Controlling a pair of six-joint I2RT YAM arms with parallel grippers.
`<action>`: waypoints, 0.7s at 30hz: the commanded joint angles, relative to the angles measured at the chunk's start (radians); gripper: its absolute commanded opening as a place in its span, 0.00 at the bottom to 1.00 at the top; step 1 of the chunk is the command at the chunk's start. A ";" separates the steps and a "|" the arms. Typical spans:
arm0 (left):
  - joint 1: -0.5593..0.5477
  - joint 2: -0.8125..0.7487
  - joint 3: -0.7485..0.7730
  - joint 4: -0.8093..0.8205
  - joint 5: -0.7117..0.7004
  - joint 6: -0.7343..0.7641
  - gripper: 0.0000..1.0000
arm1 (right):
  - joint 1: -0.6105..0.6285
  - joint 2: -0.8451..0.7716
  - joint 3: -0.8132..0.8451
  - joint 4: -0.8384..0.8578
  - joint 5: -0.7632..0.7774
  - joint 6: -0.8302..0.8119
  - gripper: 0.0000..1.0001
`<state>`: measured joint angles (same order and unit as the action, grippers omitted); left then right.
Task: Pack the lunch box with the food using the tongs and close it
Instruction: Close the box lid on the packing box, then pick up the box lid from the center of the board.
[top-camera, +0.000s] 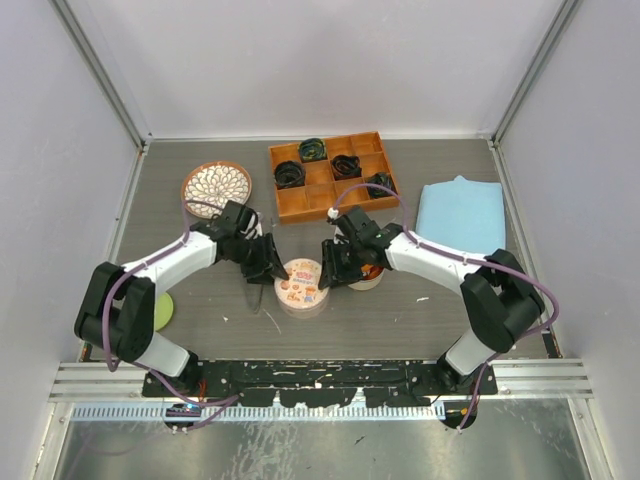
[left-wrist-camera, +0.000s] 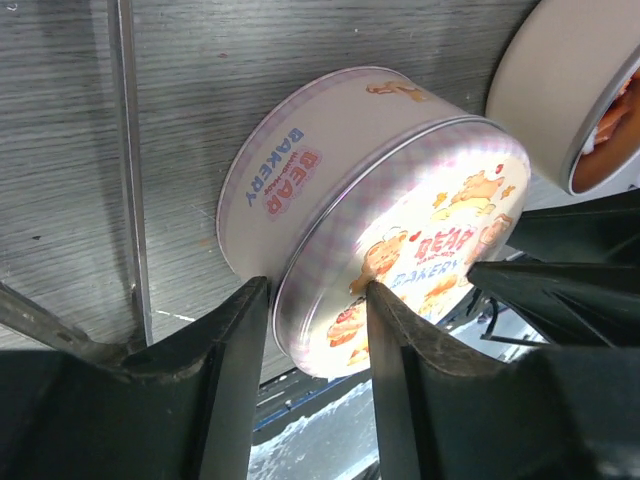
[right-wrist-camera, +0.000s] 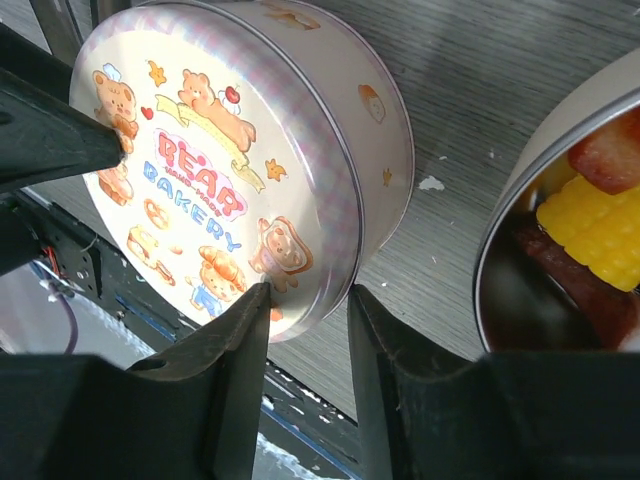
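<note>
Where both arms meet near the table's ctr, the bear tin sits flat on the grey table, lid on. The right gripper pinches its rim: one finger on the printed lid face, the other against the side wall. The left gripper does the same from the opp. side, rim btwn its fingers, tips touching lid and wall.

The open tin stands just right of the bear tin, a narrow strip of table btwn them. Food lies inside it: a yellow corn-like chunk, a red bit, a dark brown piece. The tongs lie flat just left of the bear tin, not touching it.

Room: bare table in front of both tins up to the front rail. More bare table behind, as far as the orange tray w/ dark coils in some compartments. Patterned plate back left, blue cloth back right, green disc beside the left arm, all well apart from the tins. White walls close in three sides.

Arms: the left arm and right arm mirror each other, elbow out wide, white forearm angled in toward ctr, wrist tipped down. The right gripper reaches in over the open tin. The grippers face each other across the lid.
</note>
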<state>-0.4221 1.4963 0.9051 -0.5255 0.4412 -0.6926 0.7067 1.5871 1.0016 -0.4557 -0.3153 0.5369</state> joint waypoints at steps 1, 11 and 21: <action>-0.006 -0.004 -0.033 -0.006 -0.030 -0.007 0.41 | 0.019 0.026 -0.054 -0.002 0.112 0.018 0.39; 0.025 -0.193 0.116 -0.114 -0.266 -0.037 0.67 | 0.017 -0.165 0.018 0.063 0.232 -0.039 0.62; 0.441 -0.399 -0.013 -0.359 -0.618 -0.106 0.94 | 0.011 -0.216 0.007 0.087 0.251 -0.048 0.66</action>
<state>-0.1673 1.1057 0.9909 -0.7605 -0.0509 -0.7773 0.7197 1.3769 0.9928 -0.3996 -0.0845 0.4969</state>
